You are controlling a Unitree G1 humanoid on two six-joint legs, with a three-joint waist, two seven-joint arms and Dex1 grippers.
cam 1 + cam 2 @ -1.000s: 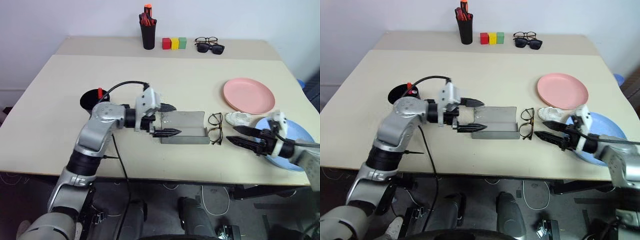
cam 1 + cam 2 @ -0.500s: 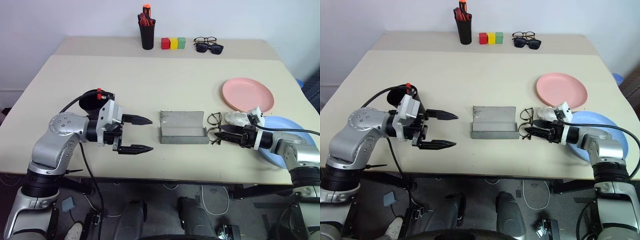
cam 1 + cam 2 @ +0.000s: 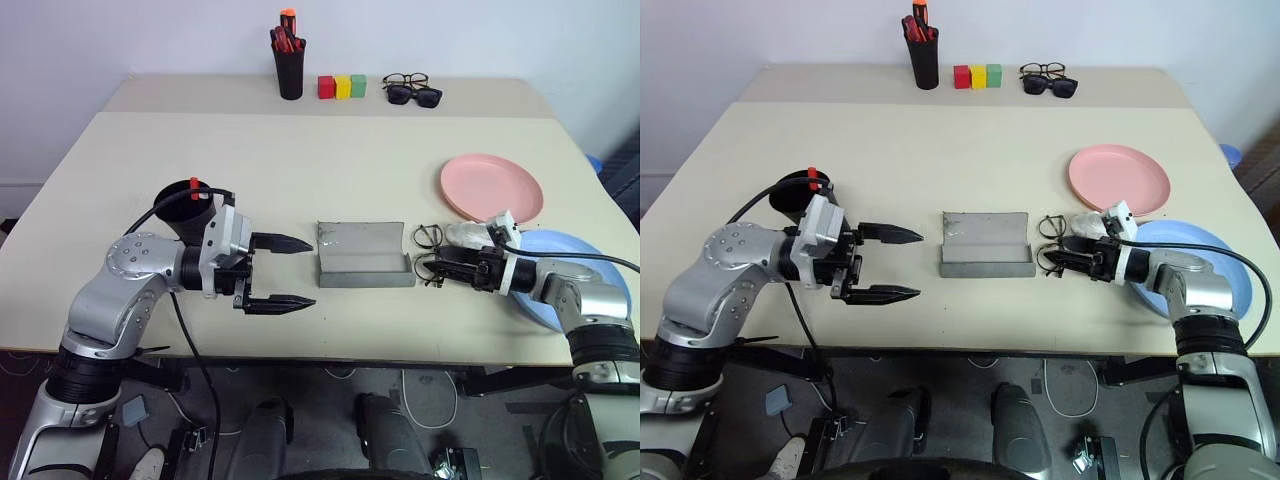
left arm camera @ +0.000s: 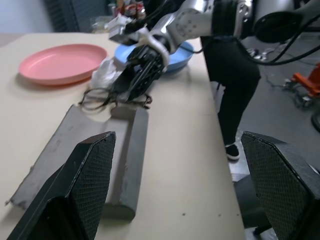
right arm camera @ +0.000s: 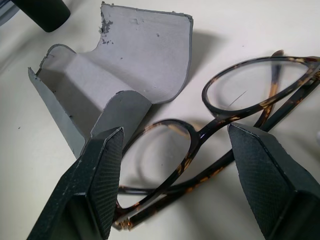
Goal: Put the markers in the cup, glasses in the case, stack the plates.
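The right gripper [image 3: 1048, 260] has reached in to the glasses [image 5: 220, 150], its fingers apart and set either side of the near lens, nothing gripped yet. The left gripper [image 3: 283, 272] has pulled back from the case [image 3: 364, 255] and hangs wide open beside the cup [image 3: 186, 205]. So the case lies open and free, the glasses just beside its right end, ready for a pinch and lift. The pink plate [image 3: 492, 188] and blue plate [image 3: 590, 270] remain unstacked.
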